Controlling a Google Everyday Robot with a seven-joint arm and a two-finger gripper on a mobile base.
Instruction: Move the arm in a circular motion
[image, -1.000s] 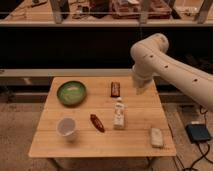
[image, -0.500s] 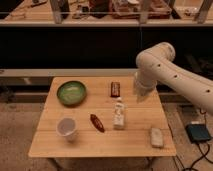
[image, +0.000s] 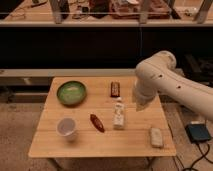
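Since all I'm asking of it is a circle in the air, there's no finish line to read off the table — I can't tell how much of the loop is done or left. The arm (image: 172, 85) comes in from the right edge and sits over the table's right-hand side, elbow joint up near the back edge. Its long axis runs from lower right up to that big rounded joint, then the last segment bends down toward the tabletop. The gripper (image: 140, 104) hangs at the low end, just right of the small white bottle (image: 119, 114), above the wooden table (image: 105, 140) — fingers partly open, nothing in them. The green bowl (image: 71, 92), the cup (image: 67, 128), the dark bar (image: 115, 89) and the red packet (image: 97, 122) all sit apart from it, upright or flat as you'd expect.
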